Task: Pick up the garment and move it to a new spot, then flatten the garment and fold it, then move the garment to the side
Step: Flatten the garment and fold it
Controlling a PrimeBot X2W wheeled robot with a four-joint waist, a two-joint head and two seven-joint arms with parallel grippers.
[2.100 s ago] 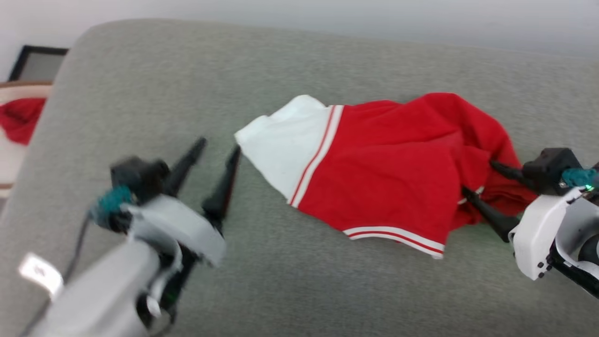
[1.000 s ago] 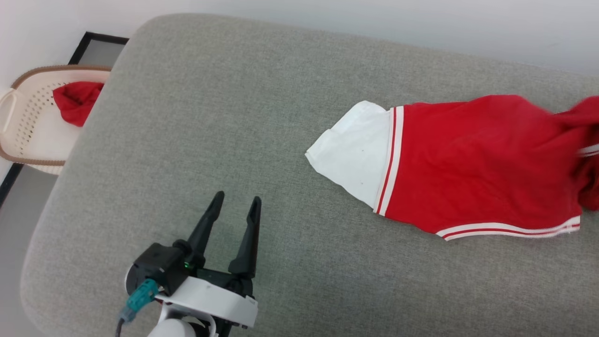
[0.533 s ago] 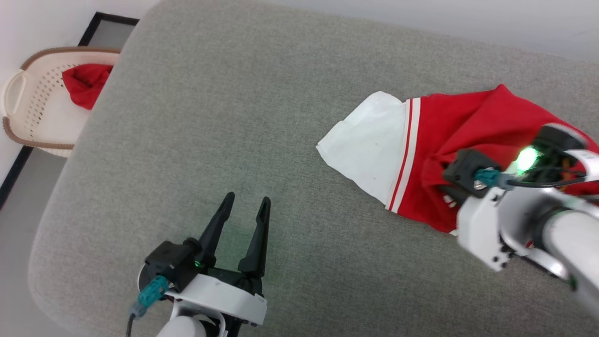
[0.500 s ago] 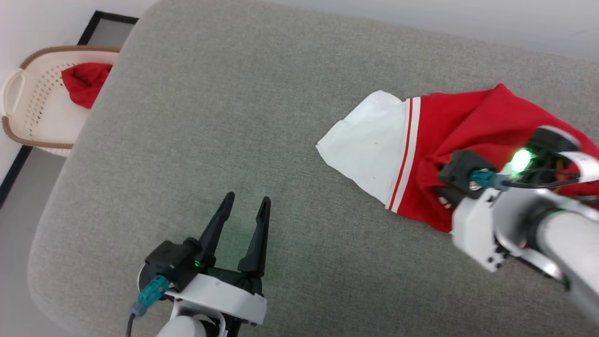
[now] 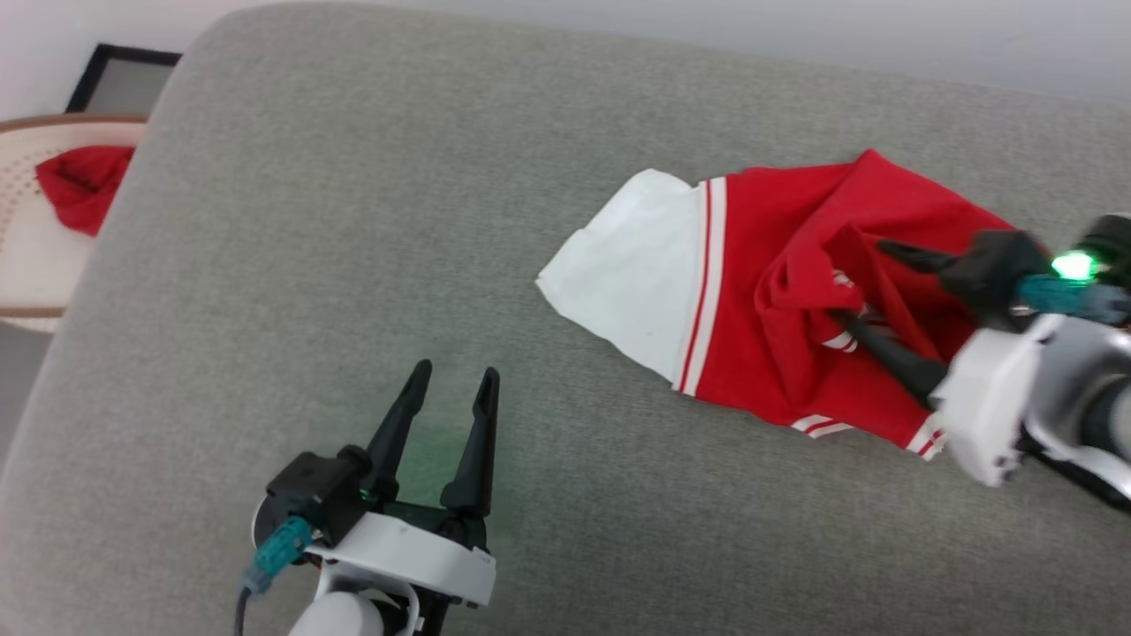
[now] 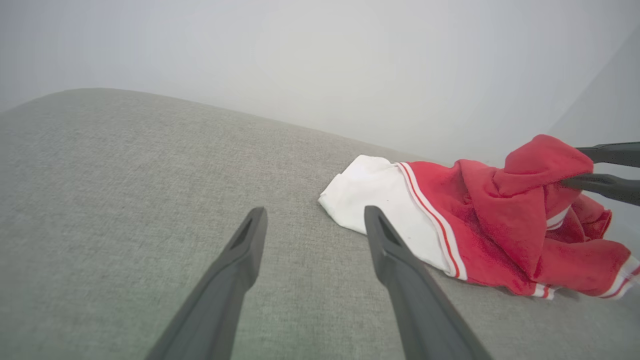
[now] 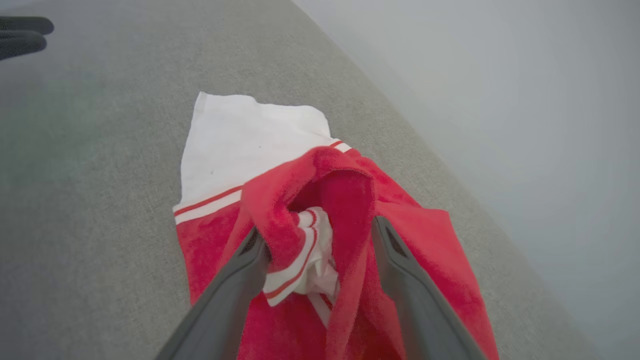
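We look down on a wide grey cushion (image 5: 353,177) with the garment (image 5: 760,291) lying on its right half, well apart from the left gripper (image 5: 455,371) and partly under the right gripper (image 5: 861,283). The garment's long axis runs across the head view from left to right, dipping slightly to the right. Its white panel (image 5: 627,274) is the leading end and points towards our left. A white-red-white striped band (image 5: 702,283) separates that panel from the red body, which bunches up at the right end. The left gripper hovers over bare cushion with its two dark fingers parted and nothing between them. The right gripper reaches in from the right with its fingers spread wide apart; a rumpled red fold stands between them and brushes their inner faces, but they are not pressed together on it. The head view alone gives us a pale basket (image 5: 35,256) beyond the cushion's left edge, with a plain red cloth (image 5: 79,181) in it. From the left wrist we see what the head view flattens: the red fold rises as a peak (image 6: 540,165) above the cushion, while the white panel lies flat. The right wrist view shows a crumpled wad of striped trim (image 7: 300,255) tucked inside that fold, just beside the left-hand finger
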